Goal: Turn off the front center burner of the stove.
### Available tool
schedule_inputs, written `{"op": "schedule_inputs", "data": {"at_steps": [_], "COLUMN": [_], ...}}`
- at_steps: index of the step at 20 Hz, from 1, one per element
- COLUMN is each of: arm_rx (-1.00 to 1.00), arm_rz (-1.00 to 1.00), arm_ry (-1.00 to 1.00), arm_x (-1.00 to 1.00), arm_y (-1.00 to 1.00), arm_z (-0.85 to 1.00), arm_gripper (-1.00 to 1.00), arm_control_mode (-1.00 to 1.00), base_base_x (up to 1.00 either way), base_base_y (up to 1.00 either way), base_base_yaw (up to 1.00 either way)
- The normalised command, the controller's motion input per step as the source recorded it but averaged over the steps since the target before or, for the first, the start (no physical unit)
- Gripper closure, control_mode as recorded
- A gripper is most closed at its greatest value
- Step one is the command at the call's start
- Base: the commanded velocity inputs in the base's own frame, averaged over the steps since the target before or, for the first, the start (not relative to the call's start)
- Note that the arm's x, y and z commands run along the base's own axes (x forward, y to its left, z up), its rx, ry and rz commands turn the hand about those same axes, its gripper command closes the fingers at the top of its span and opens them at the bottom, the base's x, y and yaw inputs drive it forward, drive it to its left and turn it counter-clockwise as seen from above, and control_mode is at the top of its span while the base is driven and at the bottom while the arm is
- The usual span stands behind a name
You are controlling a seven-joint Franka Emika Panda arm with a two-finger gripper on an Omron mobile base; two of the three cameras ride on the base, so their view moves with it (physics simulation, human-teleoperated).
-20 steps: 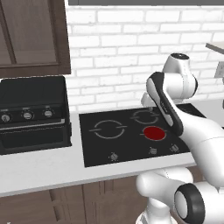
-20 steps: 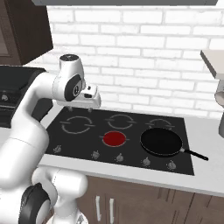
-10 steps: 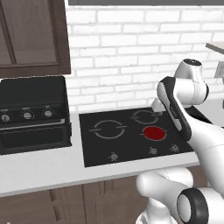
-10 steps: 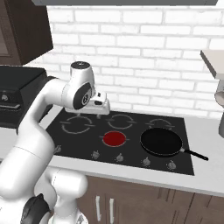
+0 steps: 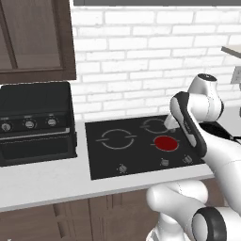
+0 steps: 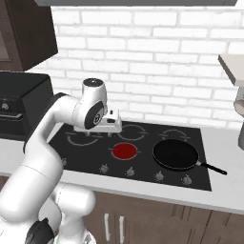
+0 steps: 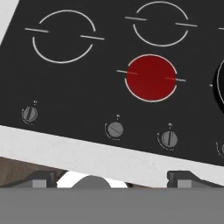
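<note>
One lit zone: the front center burner (image 7: 151, 78) is seen as a solid red disc on the stove (image 7: 87, 87), in the middle of the glass and towards its front edge, just behind the knob row.
Far left: a boxy black countertop oven (image 5: 35, 122) with three dials is set on the white counter (image 5: 47, 181), just beside the stove's left edge.
Left of the glass: a large unlit ring burner (image 5: 116, 139) is marked in thin grey, left of the red disc.
Behind the red disc: a second unlit ring (image 7: 160, 23) is drawn, directly beyond the lit zone in the hand view.
Knobs: small grey knobs are lined along the front of the glass; one knob (image 7: 114, 129) is placed just in front and left of the red disc, another knob (image 7: 169, 138) just in front and right of it, and a third knob (image 7: 29, 114) further left.
Right of the glass: a black frying pan (image 6: 175, 155) is set on the stove, just beside the red disc, its handle pointed right.
Gripper: the gripper (image 7: 113, 177) is held above the glass, in front of and to the left of the lit zone, apart from the knobs; its two tips are seen wide apart with nothing between them.
Backdrop: a white brick wall (image 6: 157, 62) is seen behind the counter.
</note>
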Motion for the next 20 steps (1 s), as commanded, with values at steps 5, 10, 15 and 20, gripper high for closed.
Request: {"op": "schedule_inputs", "data": {"at_steps": [5,10,15,20], "arm_rx": [0.0,0.0,-0.02,-0.04], "arm_rz": [0.1,0.16,0.17,0.12], "arm_ry": [0.0,0.0,0.0,0.0], "arm_x": [0.0,0.0,0.0,0.0], "arm_y": [0.0,-0.01,0.0,0.0], "arm_z": [-0.27,-0.34,-0.32,-0.28], "arm_gripper": [-1.0,-1.0,-1.0,-1.0], "arm_control_mode": [-1.0,-1.0,-1.0,-1.0], "base_base_x": [0.0,0.0,0.0,0.0], "base_base_y": [0.0,0.0,0.0,0.0], "base_base_yaw": [0.0,0.0,0.0,0.0]}}
